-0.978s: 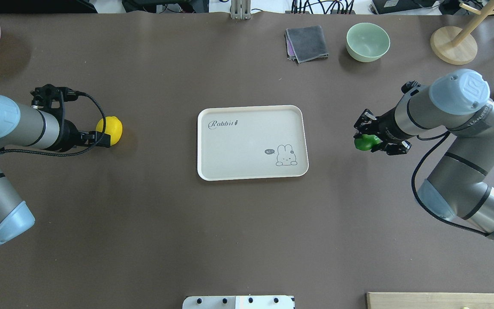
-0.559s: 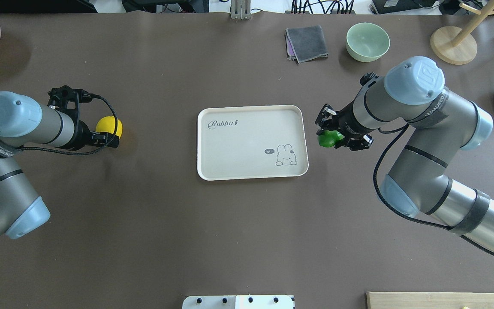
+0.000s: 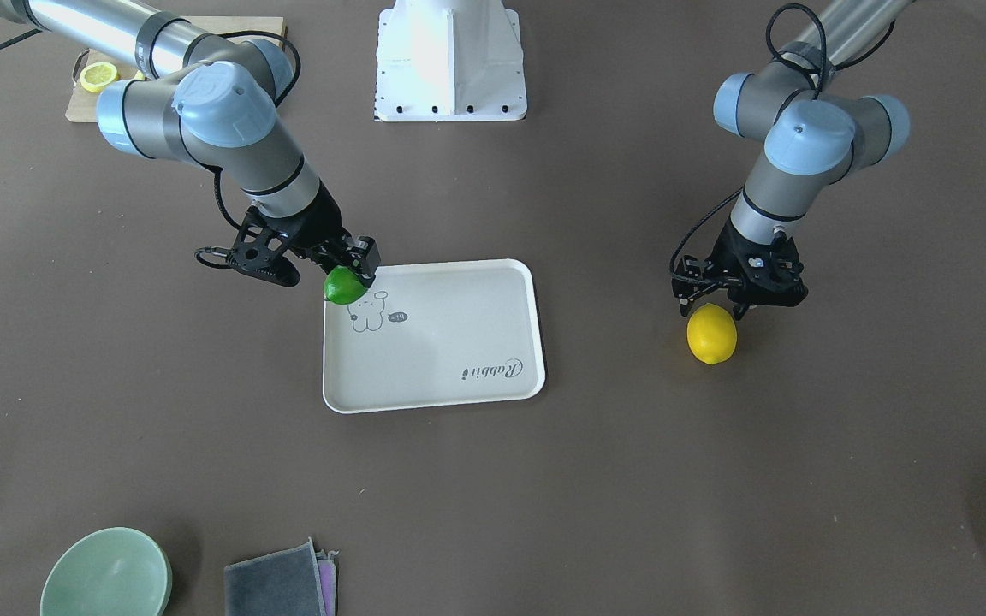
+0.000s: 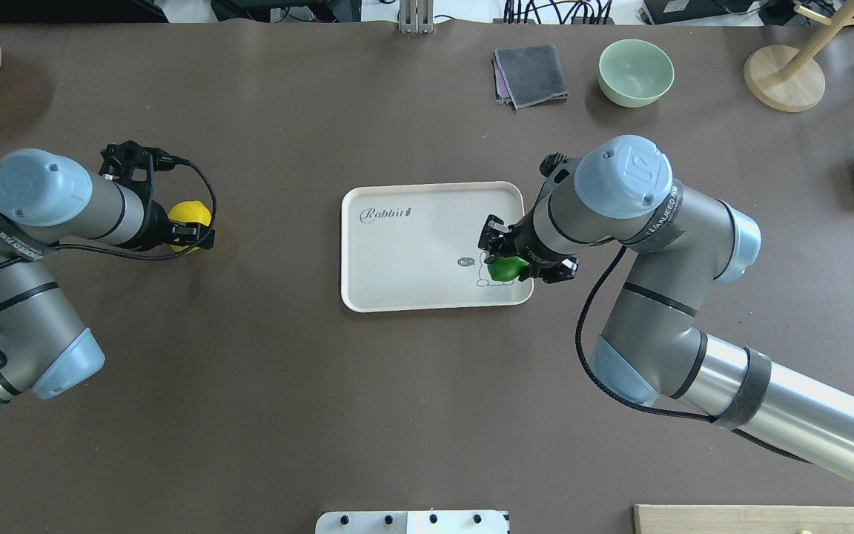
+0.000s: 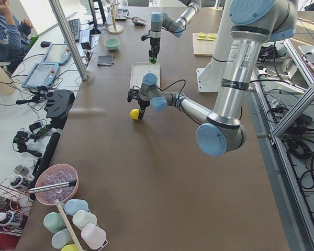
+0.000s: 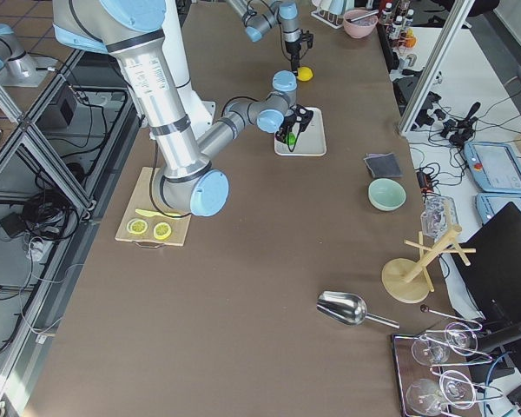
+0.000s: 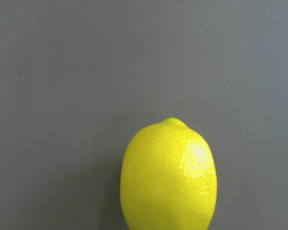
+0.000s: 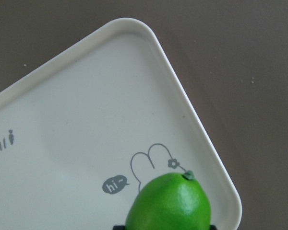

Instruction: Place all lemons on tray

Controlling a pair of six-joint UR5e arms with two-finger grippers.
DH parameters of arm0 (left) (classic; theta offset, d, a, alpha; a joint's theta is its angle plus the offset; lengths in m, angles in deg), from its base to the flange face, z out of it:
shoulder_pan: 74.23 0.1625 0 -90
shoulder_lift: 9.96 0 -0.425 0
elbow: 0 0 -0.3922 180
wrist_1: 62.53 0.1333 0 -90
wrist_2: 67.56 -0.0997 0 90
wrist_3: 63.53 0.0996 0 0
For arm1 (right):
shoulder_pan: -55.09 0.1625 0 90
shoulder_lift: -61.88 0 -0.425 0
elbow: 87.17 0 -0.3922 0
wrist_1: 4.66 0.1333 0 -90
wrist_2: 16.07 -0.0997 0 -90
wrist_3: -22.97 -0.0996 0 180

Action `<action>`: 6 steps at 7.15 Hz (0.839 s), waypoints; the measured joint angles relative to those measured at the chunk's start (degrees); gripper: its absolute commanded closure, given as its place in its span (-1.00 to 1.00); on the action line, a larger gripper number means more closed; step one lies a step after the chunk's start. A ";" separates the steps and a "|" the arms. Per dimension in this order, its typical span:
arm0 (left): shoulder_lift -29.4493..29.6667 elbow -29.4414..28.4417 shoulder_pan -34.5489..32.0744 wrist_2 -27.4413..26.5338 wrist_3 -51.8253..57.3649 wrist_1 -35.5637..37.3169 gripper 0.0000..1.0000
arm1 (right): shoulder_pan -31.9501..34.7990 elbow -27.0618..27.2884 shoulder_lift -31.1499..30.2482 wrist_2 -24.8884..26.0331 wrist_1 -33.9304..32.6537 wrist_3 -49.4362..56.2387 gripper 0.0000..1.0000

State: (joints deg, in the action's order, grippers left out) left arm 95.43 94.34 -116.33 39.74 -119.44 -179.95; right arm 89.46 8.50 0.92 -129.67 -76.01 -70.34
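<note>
Carries green lemon [image 3: 343, 287] in from 3 o'clock; holds it clamped in right gripper [image 4: 514, 261] over tray's [image 4: 412, 252] 4 o'clock corner. Leaves yellow lemon [image 3: 711, 334] on table [image 4: 249, 371] at tray's 9 o'clock, just 12 o'clock of left gripper [image 4: 188, 231], long axis 12-to-6; that claw's spread wide.

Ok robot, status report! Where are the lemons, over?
Right gripper shut on green lemon, over rabbit corner of tray. Left gripper open above yellow lemon on table. Nothing blocking its way to the tray.

I see a long brown table [image 4: 249, 408], aluminium framing [image 6: 36, 136] over tiled floor [image 6: 17, 10] behind it, and a cluttered white desk [image 5: 5, 112] beyond.
</note>
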 measured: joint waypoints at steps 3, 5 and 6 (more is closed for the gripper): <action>1.68 -0.99 -0.84 0.11 -0.28 0.00 1.00 | -1.87 -1.34 1.43 1.83 0.00 2.43 1.00; 4.15 -0.20 -1.17 0.33 -2.50 0.04 1.00 | -2.27 -1.62 2.07 2.24 -0.07 2.76 1.00; 6.57 0.09 -0.83 0.43 -5.90 0.14 1.00 | -2.16 -1.76 2.25 2.37 -0.11 3.33 1.00</action>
State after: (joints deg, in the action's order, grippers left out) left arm 102.00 94.44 -117.16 40.17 -125.34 -179.81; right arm 87.30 6.74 3.16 -127.30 -76.12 -67.01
